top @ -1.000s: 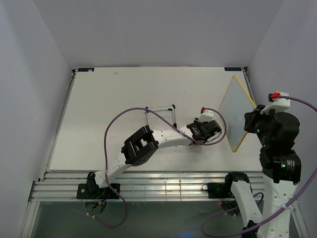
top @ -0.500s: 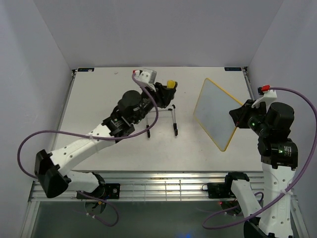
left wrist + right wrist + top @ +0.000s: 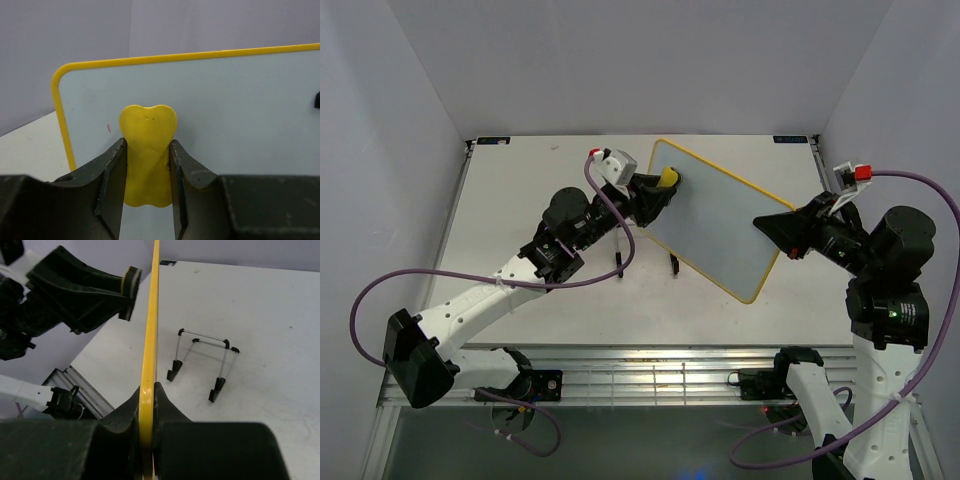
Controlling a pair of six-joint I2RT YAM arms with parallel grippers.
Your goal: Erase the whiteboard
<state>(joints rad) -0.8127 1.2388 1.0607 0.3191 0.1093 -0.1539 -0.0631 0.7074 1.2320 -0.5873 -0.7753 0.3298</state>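
1. While your left fingers (image 3: 112, 180) pinch the yellow eraser (image 3: 147, 125) across its waist, its dark felt side faces the whiteboard (image 3: 240, 110).
2. Your right fingers (image 3: 167, 407) are clamped on the whiteboard's yellow frame at one short end. They hold it up off the table (image 3: 520, 200), with its face turned toward the left arm.
3. The board lies directly ahead of the eraser, near the rounded corner farthest from the right fingers. The right wrist view shows a slim gap between them, so I judge they are not yet touching.
4. The board's long axis runs from that corner across to the right fingers. A stroke would therefore travel along it toward the right arm, and the left arm is the one placed to make it.
5. A small pink speck sits just beside the eraser on the frame side. The rest of the visible face looks plain.
6. The wire stand (image 3: 202, 336) stands on the table below, apart from the board.
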